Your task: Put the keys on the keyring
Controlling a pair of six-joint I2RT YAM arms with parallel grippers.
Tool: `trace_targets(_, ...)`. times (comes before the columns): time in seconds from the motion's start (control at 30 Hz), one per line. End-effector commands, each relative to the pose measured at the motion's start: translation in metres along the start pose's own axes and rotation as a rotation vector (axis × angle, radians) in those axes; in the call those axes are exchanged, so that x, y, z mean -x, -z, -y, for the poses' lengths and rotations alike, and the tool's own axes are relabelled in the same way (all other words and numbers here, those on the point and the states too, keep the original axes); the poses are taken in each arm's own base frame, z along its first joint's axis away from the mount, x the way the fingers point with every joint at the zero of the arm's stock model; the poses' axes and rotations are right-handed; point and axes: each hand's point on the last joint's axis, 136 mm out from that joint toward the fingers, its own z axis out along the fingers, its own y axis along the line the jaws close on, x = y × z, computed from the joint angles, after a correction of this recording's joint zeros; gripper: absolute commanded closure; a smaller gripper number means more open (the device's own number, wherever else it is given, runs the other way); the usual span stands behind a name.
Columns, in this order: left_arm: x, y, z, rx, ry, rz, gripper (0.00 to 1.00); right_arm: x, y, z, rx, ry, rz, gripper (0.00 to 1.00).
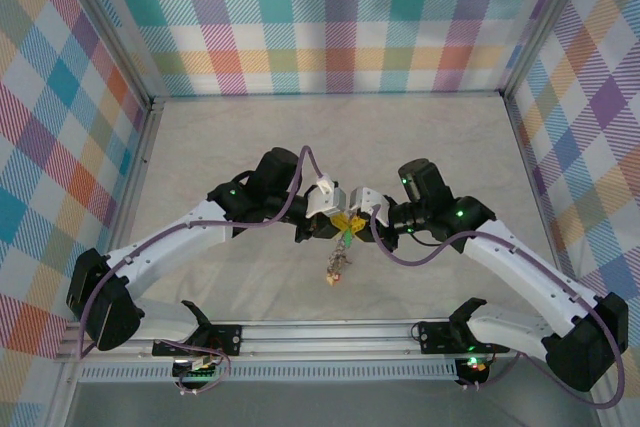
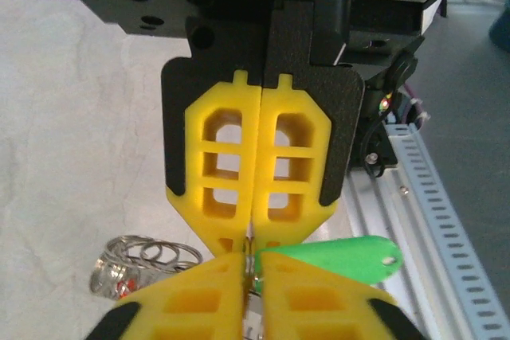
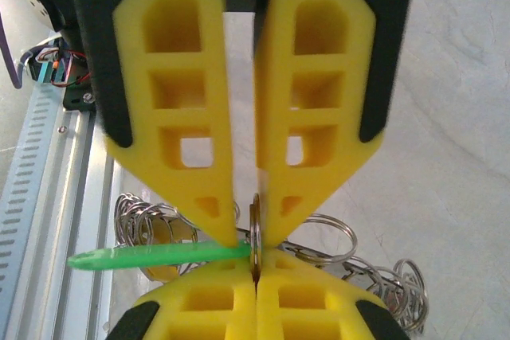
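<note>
Yellow-fingered left gripper (image 1: 341, 219) and right gripper (image 1: 357, 223) meet mid-table, with the keys (image 1: 337, 265) dangling beneath.

Left wrist: the 2 grippers are pinched narrow and a green-tagged key (image 2: 335, 256) protrudes.

Right wrist: both seemingly nip the edge-on keyring (image 3: 256, 224).

Threading seems underway; the next move likely needs that key slid along the coil.

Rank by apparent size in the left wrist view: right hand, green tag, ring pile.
1. right hand, though it is close to the camera.
2. green tag and ring pile look about alike, so I leave them unranked.
</note>
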Motion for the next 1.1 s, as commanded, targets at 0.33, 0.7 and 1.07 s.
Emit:
trace_targets(0.33, -0.001, 0.002, -0.009, 0.032, 0.005, -0.059, 0.93, 0.033, 0.01, 0.007, -0.05, 0.104, 0.098, 1.0)
trace_targets(0.7, -0.003, -0.001, -0.015, 0.042, 0.001, -0.071, 1.0, 0.036, 0.01, 0.012, -0.074, 0.111, 0.109, 0.94)
trace_targets(1.07, 0.033, 0.032, -0.028, 0.11, -0.012, 0.138, 1.0, 0.019, 0.008, 0.025, -0.147, 0.079, 0.083, 0.69)
